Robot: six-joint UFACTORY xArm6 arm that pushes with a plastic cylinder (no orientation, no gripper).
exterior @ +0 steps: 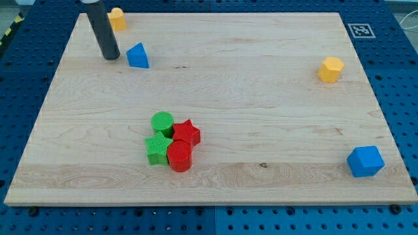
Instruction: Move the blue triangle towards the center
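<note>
The blue triangle lies on the wooden board near the view's top left. My tip is the lower end of a dark rod coming down from the view's top. It rests on the board just left of the blue triangle, a small gap apart from it.
A yellow block sits at the top left behind the rod. A yellow hexagonal block is at the right. A blue block is at the bottom right. A green cylinder, green star, red star and red cylinder cluster at the lower middle.
</note>
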